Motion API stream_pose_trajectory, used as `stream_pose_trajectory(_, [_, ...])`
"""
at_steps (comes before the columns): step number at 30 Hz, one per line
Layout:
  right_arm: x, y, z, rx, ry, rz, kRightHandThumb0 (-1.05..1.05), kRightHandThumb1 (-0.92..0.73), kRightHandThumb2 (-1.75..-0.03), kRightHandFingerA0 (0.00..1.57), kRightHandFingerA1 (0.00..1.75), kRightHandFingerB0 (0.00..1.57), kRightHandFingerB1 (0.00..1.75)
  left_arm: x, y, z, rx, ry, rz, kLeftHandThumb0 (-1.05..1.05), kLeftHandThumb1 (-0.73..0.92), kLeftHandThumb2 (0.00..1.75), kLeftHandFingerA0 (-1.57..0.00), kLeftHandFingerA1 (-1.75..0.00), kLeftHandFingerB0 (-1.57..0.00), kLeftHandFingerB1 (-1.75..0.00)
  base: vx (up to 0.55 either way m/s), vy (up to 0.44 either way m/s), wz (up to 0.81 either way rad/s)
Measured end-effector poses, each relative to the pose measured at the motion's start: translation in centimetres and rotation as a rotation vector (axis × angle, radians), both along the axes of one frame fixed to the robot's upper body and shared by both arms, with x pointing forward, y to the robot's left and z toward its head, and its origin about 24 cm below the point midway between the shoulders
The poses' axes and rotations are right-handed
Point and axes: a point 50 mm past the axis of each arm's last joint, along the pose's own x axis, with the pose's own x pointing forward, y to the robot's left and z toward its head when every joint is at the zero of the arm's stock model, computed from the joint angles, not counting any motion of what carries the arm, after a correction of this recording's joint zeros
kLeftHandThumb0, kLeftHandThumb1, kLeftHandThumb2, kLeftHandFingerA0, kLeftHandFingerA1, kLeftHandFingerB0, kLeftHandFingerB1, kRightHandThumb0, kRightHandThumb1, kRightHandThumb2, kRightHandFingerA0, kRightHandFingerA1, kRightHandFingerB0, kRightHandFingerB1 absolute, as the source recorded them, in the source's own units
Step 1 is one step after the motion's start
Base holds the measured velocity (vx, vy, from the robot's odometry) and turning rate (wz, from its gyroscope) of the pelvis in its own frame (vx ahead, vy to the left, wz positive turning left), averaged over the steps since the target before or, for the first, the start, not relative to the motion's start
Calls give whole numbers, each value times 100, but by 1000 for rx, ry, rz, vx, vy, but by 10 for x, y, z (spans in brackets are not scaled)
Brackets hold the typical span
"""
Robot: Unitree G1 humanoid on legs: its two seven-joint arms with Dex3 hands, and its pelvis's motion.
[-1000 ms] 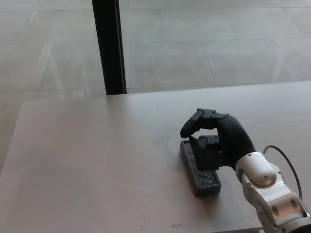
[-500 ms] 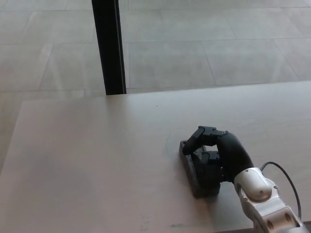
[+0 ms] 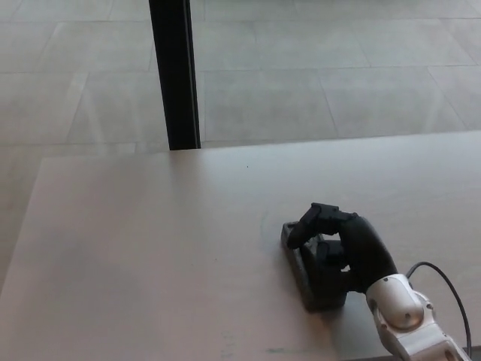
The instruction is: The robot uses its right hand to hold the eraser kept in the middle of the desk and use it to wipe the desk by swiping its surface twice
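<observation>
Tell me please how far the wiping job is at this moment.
Done: the right hand has reached the black eraser and sits over it, fingers curled around it. In hand: the grasp, with the eraser flat on the desk. Left: both swipes, as far as one picture shows; no wipe mark is visible. The left hand is not in view.

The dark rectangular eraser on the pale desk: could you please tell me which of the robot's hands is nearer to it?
The right. The black right hand is wrapped over the dark rectangular eraser on the pale desk, fingers closed around it. The left hand is not in view.
</observation>
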Motion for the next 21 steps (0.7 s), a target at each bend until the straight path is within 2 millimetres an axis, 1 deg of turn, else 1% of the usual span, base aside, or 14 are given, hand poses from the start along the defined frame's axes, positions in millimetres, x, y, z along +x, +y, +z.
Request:
stream_pose_trajectory(1, [-1, -1, -1, -9, -7, 3, -19, -46, -121, 89, 175, 75, 171, 0, -1, -2, -6, 6, 4, -35, 63, 63, -63, -97, -54, -77, 0, 0, 0])
stream_pose_trajectory(2, [-1, -2, -2, -13, -11, 5, -19, -46, -121, 89, 175, 75, 171, -1, -1, -2, -8, 6, 5, -35, 63, 63, -63, -97, -54, -77, 0, 0, 0])
stream_pose_trajectory(4, [-2, -7, -2, -39, -28, 10, -25, -54, -109, 89, 175, 78, 158, 0, -1, -2, -9, 5, 7, -39, 63, 61, -68, -96, -58, -75, 0, 0, 0])
stream_pose_trajectory(7, [-1, -20, -1, -109, -52, 5, -26, -52, -105, 90, 175, 76, 164, 0, -1, -3, -9, 12, 6, -37, 62, 61, -72, -102, -61, -77, 0, 0, 0])
stream_pose_trajectory(8, [-1, -26, -1, -126, -56, -2, -27, -62, -86, 88, 175, 71, 166, 0, -1, -2, -4, 9, 5, -39, 62, 63, -72, -101, -63, -79, 0, 0, 0])
stream_pose_trajectory(9, [0, -32, -1, -144, -59, -10, -27, -62, -86, 88, 175, 71, 166, 1, -1, -1, 0, 5, 3, -39, 62, 63, -72, -101, -63, -79, 0, 0, 0])
stream_pose_trajectory(10, [0, -36, -1, -151, -60, -17, -24, -58, -99, 91, 175, 72, 166, 1, -1, -1, 1, 5, 2, -38, 63, 64, -69, -99, -62, -78, 0, 0, 0])
stream_pose_trajectory(12, [0, -62, 1, -202, -58, -73, -27, -66, -76, 82, 175, 74, 150, -1, 0, -1, 6, 10, -3, -38, 64, 62, -71, -101, -64, -80, 0, 0, 0])
stream_pose_trajectory(14, [0, -83, 2, -242, -55, -125, -26, -63, -82, 85, 175, 71, 158, -3, 0, -2, 9, 13, -1, -39, 63, 64, -72, -103, -62, -79, 0, 0, 0])
stream_pose_trajectory(15, [-1, -90, 2, -250, -53, -147, -29, -68, -75, 84, 175, 69, 156, -5, 0, -2, 10, 15, 0, -38, 64, 63, -71, -103, -61, -79, 0, 0, 0])
stream_pose_trajectory(16, [-1, -100, 4, -258, -52, -178, -21, -63, -90, 89, 175, 75, 160, -6, 0, -2, 12, 16, 0, -42, 46, 93, -75, -92, -60, -77, 0, 0, 0])
stream_pose_trajectory(19, [-5, -127, 5, -253, -35, -270, -24, -62, -88, 92, 175, 76, 160, -7, 1, -1, 15, 17, -1, -41, 46, 92, -74, -91, -58, -76, 0, 0, 0])
stream_pose_trajectory(20, [-6, -133, 5, -253, -31, -288, -21, -55, -103, 93, 175, 76, 160, -7, 1, -1, 15, 17, -1, -39, 64, 61, -68, -96, -59, -74, 0, 0, 0])
stream_pose_trajectory(21, [-7, -139, 5, -248, -24, -311, -21, -55, -103, 93, 175, 76, 160, -7, 1, -1, 15, 18, -1, -39, 64, 61, -68, -96, -59, -74, 0, 0, 0])
